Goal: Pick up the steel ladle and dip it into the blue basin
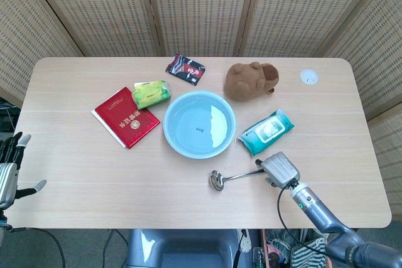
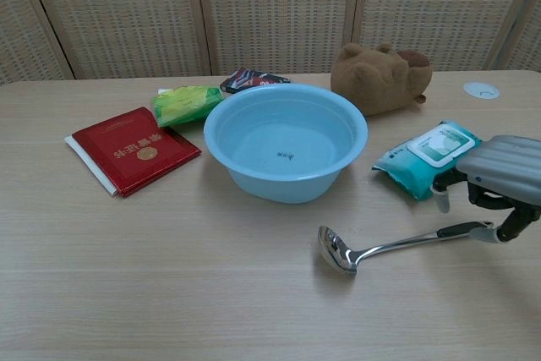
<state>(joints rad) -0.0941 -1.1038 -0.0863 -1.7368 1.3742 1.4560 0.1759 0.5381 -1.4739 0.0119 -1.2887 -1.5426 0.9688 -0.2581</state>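
Right hand: the right hand (image 2: 499, 183) hangs palm down over the dark grip end of the ladle, fingers curled downward around the handle tip; nothing is lifted, and from the chest view I cannot tell whether the fingertips actually touch the grip or only bracket it.
Left hand: the left hand (image 1: 7, 171) sits off the near left corner of the table (image 1: 75, 180), fingers spread and holding nothing, well apart from everything in play.
Nearer hand: the right, plainly; it is already over the handle.
Steel ladle: the steel ladle (image 2: 385, 245) lies flat on the table just in front of the basin, bowl toward the robot's left, handle running right and slightly away.
Long axis: roughly crosswise to the robot, so the fingers meet the handle across its width.
Blue basin: the blue basin (image 2: 286, 183) stands upright beyond the ladle's bowl, near but not touching it, open and holding nothing that I can make out.
Likely need: close on the grip, lift, then carry left and away over the basin's rim.
Neighbour: the wipes pack (image 2: 431, 158) lies just behind the right hand and could be brushed.
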